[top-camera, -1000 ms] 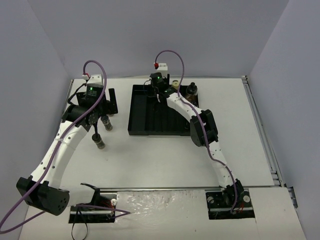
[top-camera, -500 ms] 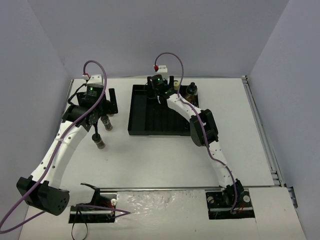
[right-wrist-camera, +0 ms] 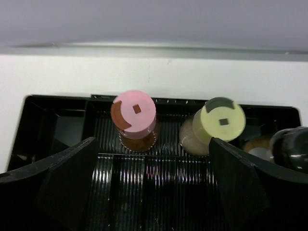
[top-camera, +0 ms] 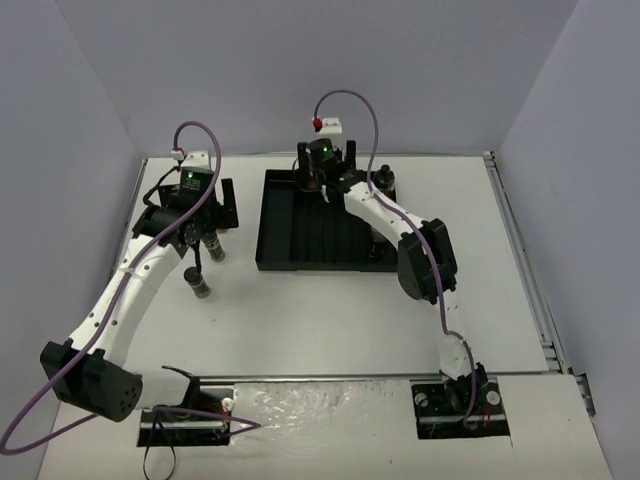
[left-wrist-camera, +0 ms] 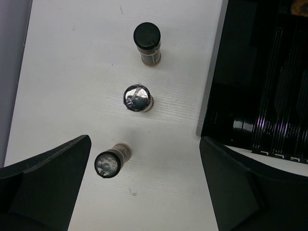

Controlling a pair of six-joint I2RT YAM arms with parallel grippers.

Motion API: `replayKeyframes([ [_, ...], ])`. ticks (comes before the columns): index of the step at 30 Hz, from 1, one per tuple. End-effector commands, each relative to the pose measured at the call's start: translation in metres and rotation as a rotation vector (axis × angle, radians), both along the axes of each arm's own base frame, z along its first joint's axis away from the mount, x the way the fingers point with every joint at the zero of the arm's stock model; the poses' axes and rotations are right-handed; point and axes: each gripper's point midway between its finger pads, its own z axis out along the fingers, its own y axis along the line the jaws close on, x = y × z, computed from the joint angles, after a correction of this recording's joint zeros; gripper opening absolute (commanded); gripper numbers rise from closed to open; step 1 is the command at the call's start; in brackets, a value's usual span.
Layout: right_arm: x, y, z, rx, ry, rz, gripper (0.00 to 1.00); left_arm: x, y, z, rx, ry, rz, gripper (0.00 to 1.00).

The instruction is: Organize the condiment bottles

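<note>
In the right wrist view, the right fingers are seen spread wide at the lower corners, with nothing pinched between them. Beyond them, near the centre of the frame, the pink-capped bottle and the yellow-capped bottle are stood upright, side by side but apart, along the far wall of the black ribbed tray. A dark bottle is cut off at the right edge. The row is judged to be set against that wall so that the bottles are grouped tidily.

In the left wrist view, the left fingers are likewise held spread above three bottles on the white worktop, left of the tray: a black-capped bottle at the top, a silver-topped bottle at the middle, and a shaker-topped bottle at the lower left. These are probably to be collected next.
</note>
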Motion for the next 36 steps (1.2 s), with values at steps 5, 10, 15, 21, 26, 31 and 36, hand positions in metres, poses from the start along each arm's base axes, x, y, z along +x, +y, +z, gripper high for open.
replayKeyframes([
  [5,-0.051,-0.028,0.166,0.172,-0.230,-0.030,0.96,0.050,-0.012,0.044,-0.024,-0.081,0.036,0.94],
  [10,-0.099,-0.057,0.201,0.220,-0.255,-0.046,0.96,0.085,-0.020,0.040,-0.020,-0.059,0.062,0.94],
  [15,-0.163,-0.107,0.239,0.267,-0.317,-0.083,0.96,0.117,-0.014,0.007,-0.007,0.009,0.125,0.93],
  [21,-0.207,-0.139,0.220,0.244,-0.272,-0.108,0.96,0.133,-0.001,-0.013,0.008,0.035,0.187,0.94],
  [26,-0.227,-0.151,0.204,0.252,-0.252,-0.110,0.96,0.142,0.015,-0.030,0.018,0.070,0.223,0.94],
  [31,-0.235,-0.156,0.194,0.256,-0.234,-0.110,0.96,0.148,0.023,-0.046,0.009,0.099,0.231,0.93],
  [36,-0.241,-0.155,0.187,0.264,-0.220,-0.100,0.95,0.152,0.033,-0.063,-0.016,0.128,0.238,0.93],
])
